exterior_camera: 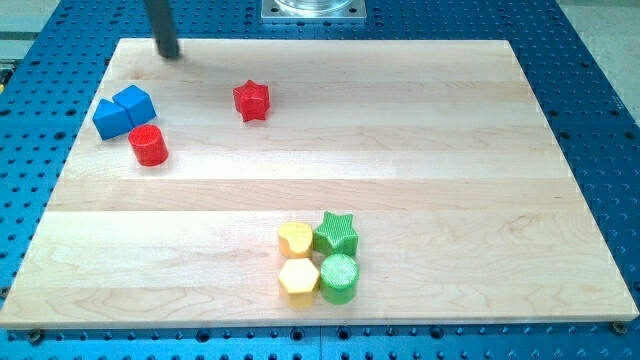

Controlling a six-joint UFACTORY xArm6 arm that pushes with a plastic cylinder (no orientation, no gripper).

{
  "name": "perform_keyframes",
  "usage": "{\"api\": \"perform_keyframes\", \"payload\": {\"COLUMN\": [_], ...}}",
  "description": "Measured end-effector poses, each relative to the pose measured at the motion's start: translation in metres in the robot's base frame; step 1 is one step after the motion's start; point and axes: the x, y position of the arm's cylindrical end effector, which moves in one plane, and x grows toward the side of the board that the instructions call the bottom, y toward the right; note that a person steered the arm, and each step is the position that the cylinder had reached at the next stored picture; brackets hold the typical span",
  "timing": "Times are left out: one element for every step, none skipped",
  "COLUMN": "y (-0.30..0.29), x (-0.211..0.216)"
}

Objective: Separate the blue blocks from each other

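Note:
Two blue blocks touch each other at the view's upper left: a blue cube [135, 102] and a blue triangular block [110, 119] to its lower left. A red cylinder [148, 145] sits just below them, close to the blue pair. My tip [169, 55] is at the board's top edge, above and slightly right of the blue cube, apart from it by a short gap. The rod rises out of the view's top.
A red star [251, 100] lies right of the blue blocks. Near the view's bottom centre a cluster holds a yellow heart-like block [295, 239], a green star [336, 234], a yellow hexagon [298, 279] and a green cylinder [339, 277]. The wooden board [450, 150] lies on a blue perforated table.

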Motion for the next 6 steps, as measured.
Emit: {"api": "perform_keyframes", "payload": {"y": [-0.037,-0.037,-0.037,-0.015,0.018,0.059], "x": [0.032,0.070,0.105,0.140,0.144,0.141]}}
